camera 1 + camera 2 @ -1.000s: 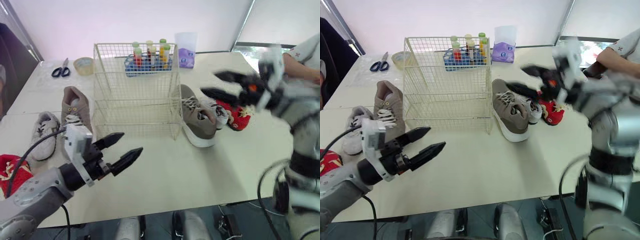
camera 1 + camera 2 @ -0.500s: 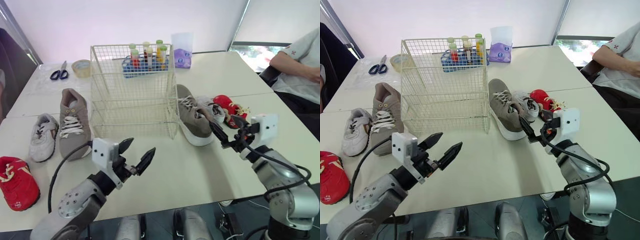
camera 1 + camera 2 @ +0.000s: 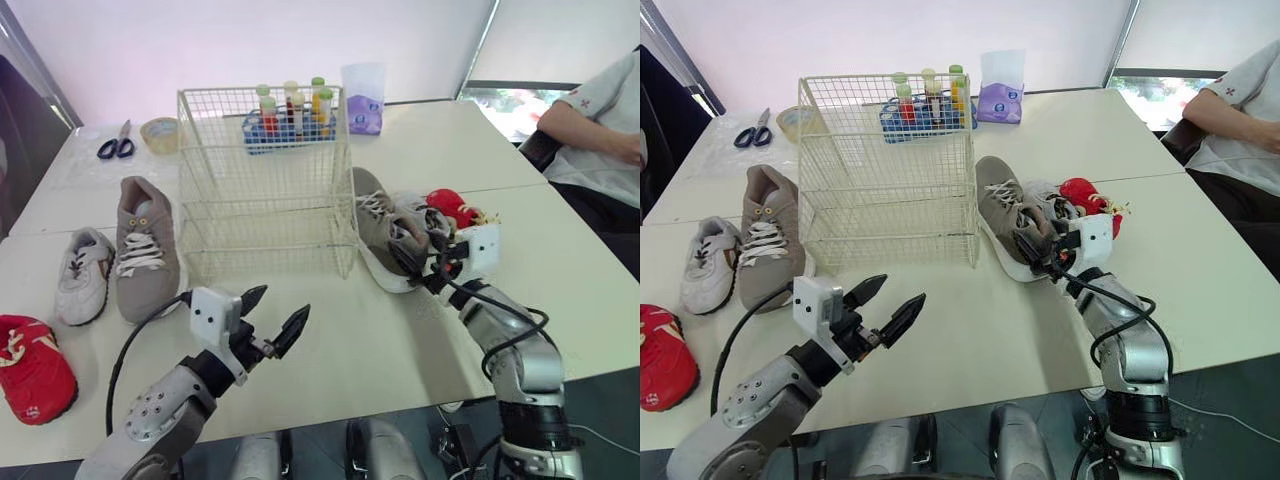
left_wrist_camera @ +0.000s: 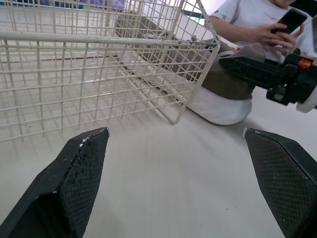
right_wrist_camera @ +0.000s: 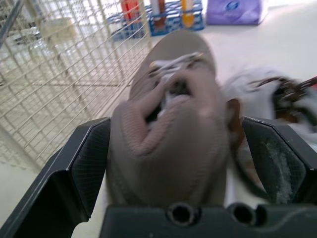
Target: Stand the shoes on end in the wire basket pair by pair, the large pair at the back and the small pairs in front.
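Note:
The empty wire basket [image 3: 265, 180] stands at the middle of the table. Left of it lie a large taupe shoe [image 3: 145, 250], a small white shoe [image 3: 80, 275] and a small red shoe [image 3: 35, 365]. Right of it lie the other taupe shoe [image 3: 380, 225], a white shoe [image 3: 425, 215] and a red shoe [image 3: 455, 205]. My right gripper [image 3: 1035, 250] is open, and its fingers [image 5: 84, 163] straddle the heel of the right taupe shoe [image 5: 168, 119]. My left gripper [image 3: 275, 315] hangs open and holds nothing, over bare table in front of the basket [image 4: 99, 64].
Behind the basket stand a blue rack of tubes [image 3: 290, 120] and a purple packet [image 3: 363, 105]. Scissors [image 3: 115, 145] and a tape roll [image 3: 160, 130] lie at the back left. A person [image 3: 600, 120] sits at the table's right side.
My right gripper has come down from high on the right and slid left until its fingers flank the taupe shoe's heel. My left gripper stayed open near the front edge.

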Motion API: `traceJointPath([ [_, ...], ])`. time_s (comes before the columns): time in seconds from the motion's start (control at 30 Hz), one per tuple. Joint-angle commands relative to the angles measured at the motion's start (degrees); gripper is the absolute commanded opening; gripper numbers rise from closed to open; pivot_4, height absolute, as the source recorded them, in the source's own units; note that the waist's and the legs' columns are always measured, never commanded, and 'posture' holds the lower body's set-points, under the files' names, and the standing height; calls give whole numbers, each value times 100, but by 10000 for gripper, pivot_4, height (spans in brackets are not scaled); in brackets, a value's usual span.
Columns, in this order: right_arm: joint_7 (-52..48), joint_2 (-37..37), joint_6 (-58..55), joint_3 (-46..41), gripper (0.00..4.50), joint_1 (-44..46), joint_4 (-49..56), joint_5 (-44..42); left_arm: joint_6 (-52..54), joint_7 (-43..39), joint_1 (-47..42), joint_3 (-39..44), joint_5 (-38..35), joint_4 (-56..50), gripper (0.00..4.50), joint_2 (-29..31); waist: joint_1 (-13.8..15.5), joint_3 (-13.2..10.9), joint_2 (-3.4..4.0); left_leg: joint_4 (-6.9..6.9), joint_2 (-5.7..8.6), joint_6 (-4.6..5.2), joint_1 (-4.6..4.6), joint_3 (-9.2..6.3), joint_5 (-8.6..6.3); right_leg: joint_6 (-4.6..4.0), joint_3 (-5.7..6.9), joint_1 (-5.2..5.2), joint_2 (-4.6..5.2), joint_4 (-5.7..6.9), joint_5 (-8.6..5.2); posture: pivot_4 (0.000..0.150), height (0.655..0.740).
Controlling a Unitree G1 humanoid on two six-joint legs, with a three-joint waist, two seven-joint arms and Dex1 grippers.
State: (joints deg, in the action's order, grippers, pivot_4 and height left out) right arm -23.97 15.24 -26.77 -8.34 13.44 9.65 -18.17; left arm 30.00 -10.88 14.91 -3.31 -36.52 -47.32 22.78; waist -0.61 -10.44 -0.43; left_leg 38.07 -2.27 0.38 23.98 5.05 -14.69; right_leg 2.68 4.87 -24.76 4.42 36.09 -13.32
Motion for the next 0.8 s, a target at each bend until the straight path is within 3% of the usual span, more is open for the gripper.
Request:
traceJointPath([
  [0.03, 28, 56, 293, 32, 39534, -13, -269, 137, -138, -39, -16, 110, 109, -96, 45000, -49, -2, 0, -1, 1, 0, 0, 0, 0, 0, 0, 0, 0, 1, 0, 0, 1500, 7400],
  [0.13, -56, 151, 393, 142, 28476, -55, -328, 161, -145, -105, 30, 248, 108, -66, 45000, -38, -3, 1, -1, 1, 0, 0, -1, 1, 0, 1, 0, 1, 1, 0, 0, 1500, 7400],
  [0.33, 73, 80, 364, 211, 10804, -3, -176, 72, -96, -241, 17, 440, 59, -61, 45000, 0, -15, 10, -13, 1, -2, -1, -13, 0, -1, 7, 0, 11, 0, 0, -3, 1500, 7400],
  [0.43, 398, -2, 274, 12, 10804, 206, 91, -32, 19, -273, -89, 562, -211, -120, 45000, -3, -12, 9, -12, 1, -4, -5, -22, 0, -3, 10, -1, 18, 3, -1, -6, 1500, 7400],
  [0.63, 784, 541, -304, -817, 10804, 2034, 512, -692, 447, -571, 180, 1418, -2009, -158, 45000, 339, -23, -23, 28, 6, -14, 1, 20, 26, 1, -10, -1, -37, 10, 8, 28, 1500, 7400],
  [0.8, 713, 1016, -495, -1125, 10804, 2644, 376, -951, 518, -562, 67, 1492, -2329, 64, 45000, 497, 115, -21, 26, -4, -13, 6, 51, 16, 0, 36, 13, -58, -16, 6, 22, 1500, 7400],
])
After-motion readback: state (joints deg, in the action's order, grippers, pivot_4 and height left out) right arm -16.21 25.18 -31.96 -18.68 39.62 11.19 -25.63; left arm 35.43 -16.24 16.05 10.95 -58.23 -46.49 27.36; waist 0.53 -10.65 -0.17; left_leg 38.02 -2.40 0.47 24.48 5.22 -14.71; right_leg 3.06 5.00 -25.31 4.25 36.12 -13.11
